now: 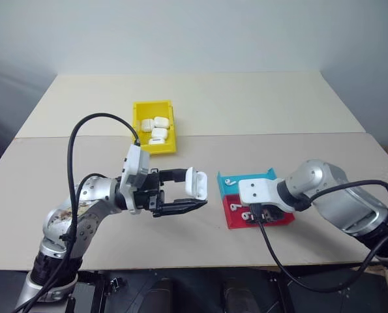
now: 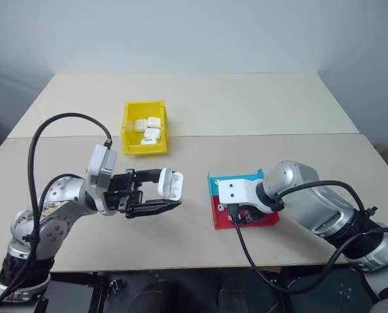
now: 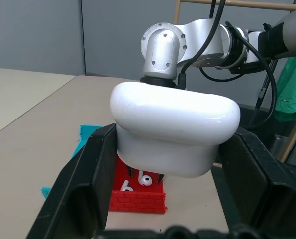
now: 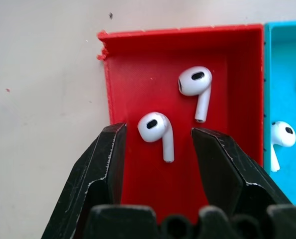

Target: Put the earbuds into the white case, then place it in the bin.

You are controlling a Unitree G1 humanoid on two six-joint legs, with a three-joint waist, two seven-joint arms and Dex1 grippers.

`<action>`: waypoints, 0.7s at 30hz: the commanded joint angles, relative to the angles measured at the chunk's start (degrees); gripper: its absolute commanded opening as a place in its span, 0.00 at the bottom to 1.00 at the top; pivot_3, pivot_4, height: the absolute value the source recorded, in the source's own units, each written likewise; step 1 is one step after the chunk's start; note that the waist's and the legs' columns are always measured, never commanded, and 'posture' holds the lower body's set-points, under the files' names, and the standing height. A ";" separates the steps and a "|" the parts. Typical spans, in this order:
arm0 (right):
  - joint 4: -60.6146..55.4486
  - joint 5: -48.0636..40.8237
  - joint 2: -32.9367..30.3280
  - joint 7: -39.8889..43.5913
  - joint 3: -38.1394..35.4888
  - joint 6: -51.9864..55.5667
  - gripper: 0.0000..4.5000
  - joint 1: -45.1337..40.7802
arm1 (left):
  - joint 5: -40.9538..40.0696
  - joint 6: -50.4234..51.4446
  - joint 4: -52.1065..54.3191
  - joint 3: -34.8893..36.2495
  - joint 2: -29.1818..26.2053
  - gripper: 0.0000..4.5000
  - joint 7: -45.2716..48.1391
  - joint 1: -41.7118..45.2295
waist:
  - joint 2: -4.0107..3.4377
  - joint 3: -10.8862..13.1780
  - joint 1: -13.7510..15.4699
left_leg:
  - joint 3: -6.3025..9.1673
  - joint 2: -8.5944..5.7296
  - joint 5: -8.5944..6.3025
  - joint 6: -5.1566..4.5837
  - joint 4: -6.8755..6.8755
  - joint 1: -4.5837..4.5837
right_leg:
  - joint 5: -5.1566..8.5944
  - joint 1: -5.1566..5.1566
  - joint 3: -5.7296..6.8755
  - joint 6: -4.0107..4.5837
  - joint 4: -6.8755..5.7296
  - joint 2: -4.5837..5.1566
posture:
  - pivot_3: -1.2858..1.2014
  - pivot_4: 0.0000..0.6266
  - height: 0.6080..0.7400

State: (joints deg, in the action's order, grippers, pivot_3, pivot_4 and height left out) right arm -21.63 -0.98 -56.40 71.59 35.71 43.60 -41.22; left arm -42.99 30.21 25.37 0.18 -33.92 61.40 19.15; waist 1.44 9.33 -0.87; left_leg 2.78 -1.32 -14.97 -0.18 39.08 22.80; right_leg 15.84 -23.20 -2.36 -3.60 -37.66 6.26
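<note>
Leftmost, the left gripper [image 1: 180, 191] is held level over the table [image 1: 50, 169], pointing right, clamped on the white case [image 1: 196, 182]. Behind it, the bin [image 1: 145, 107] holds several cases. Bare tabletop separates case and tray [image 1: 231, 218]. The right gripper [image 4: 157, 144] is angled down over the tray's red half, jaws parted astride one of the earbuds [image 4: 156, 128]; the tray is partly hidden beneath it.

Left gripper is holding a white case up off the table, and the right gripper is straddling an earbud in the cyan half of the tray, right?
Not quite. The right gripper straddles an earbud in the red half of the tray, not the cyan; the right wrist view shows it. The left gripper does hold a white case off the table.
</note>
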 commanded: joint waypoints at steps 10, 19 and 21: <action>0.27 1.27 2.75 1.10 -2.70 0.31 0.15 1.99 | -0.97 -1.67 2.29 2.13 -1.42 0.63 0.68 -1.23 | 0.00 0.00 -0.02 | 0.01 0.00 0.00 0.00 -0.01 -0.01 | 0.00 0.00 0.00 0.00 0.01 0.00 | 0.52 0.24 1.00; -6.64 -19.63 4.13 -1.70 -35.81 16.68 0.15 6.12 | -0.15 -4.24 -4.06 1.33 -2.14 0.63 7.08 1.42 | 0.00 0.00 0.22 | 0.04 0.00 0.00 -0.01 -0.01 0.00 | 0.00 0.04 0.03 0.00 0.02 0.00 | 0.52 0.24 1.00; -7.71 -25.97 9.72 -5.65 -46.55 20.71 0.15 5.41 | -0.62 -3.22 -5.49 0.63 -1.88 0.63 7.77 3.27 | 0.01 0.00 0.17 | 0.06 0.02 0.00 -0.01 -0.03 -0.02 | 0.00 0.07 0.06 0.00 0.01 -0.01 | 0.52 0.24 1.00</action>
State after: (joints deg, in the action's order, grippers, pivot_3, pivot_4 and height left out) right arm -27.07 -21.85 -48.73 68.33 -3.77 61.22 -35.13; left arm -42.86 27.56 19.82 0.89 -35.98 68.33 20.83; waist 1.44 9.34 -0.70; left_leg 2.84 -1.29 -14.97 -0.19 39.04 22.77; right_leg 15.84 -23.13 -2.31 -3.60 -37.64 6.23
